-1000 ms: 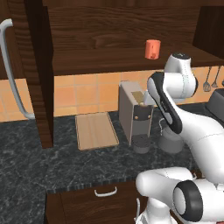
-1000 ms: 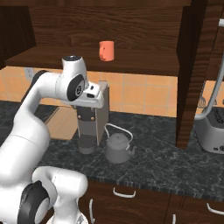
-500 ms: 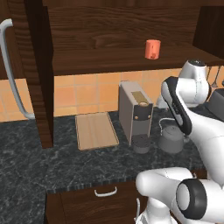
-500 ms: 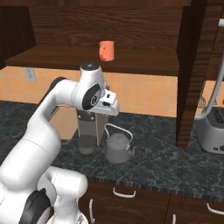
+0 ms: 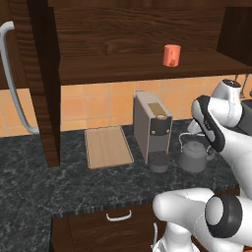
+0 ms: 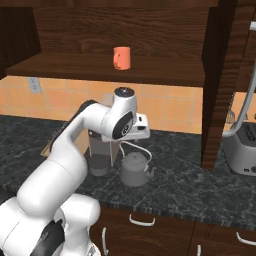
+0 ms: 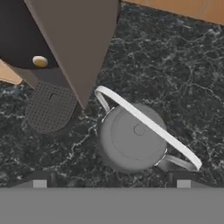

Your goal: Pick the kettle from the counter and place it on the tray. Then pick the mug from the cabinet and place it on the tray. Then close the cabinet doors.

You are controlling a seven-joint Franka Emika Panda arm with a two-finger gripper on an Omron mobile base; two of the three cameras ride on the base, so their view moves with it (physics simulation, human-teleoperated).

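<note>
Grey kettle (image 7: 133, 140) sits on the marbled surface (image 7: 175, 65) at my twelve o'clock, fingers (image 7: 39, 181) spread wide above it.

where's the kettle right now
The kettle stands on the counter just right of the coffee machine in the left base view, under the hand, well right of the tray.
</note>
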